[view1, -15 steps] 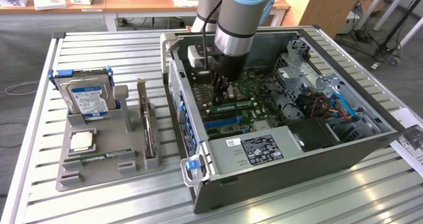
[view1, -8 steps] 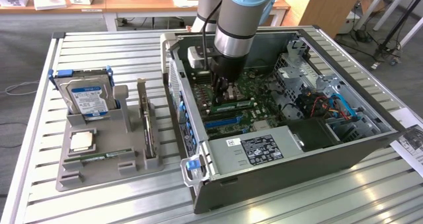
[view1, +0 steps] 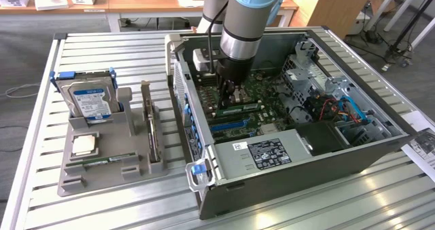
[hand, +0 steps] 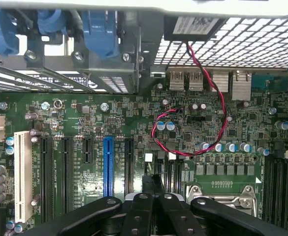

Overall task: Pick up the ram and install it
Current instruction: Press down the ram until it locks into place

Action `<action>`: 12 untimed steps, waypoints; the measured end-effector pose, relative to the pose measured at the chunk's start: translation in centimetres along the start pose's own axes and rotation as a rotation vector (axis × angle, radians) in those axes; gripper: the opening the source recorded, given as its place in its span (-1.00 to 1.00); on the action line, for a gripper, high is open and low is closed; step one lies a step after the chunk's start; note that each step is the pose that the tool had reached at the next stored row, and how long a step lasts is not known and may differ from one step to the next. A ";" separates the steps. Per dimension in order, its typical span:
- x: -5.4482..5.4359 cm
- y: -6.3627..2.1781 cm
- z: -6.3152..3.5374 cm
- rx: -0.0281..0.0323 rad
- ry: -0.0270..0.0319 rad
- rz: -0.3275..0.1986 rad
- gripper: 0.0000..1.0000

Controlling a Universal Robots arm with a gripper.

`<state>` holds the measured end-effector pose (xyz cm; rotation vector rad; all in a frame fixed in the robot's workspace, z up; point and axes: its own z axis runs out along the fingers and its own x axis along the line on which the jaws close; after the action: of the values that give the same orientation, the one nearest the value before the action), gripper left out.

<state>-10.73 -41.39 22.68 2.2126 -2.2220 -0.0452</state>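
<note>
Gripper [view1: 229, 93] sat mid-frame inside the case [view1: 380, 133], jaws together, nothing visibly held; could knock mobo [hand: 134, 123] parts.

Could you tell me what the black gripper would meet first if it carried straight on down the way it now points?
Most likely the green motherboard lying flat in the open grey computer case: the shut black gripper points down at it, near the metal processor socket. How close is unclear.

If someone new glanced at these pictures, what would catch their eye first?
Probably the arm's gripper, shut, reaching down into the open computer case over the green motherboard. Next, on the exterior view's left, the grey holder with a hard drive, a silver processor and the ram lying in it.
</note>
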 end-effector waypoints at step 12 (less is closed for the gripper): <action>0.0 0.00 0.13 -0.0002 0.0003 0.000 -0.79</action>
<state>-10.74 -41.40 22.55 2.2124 -2.2217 -0.0451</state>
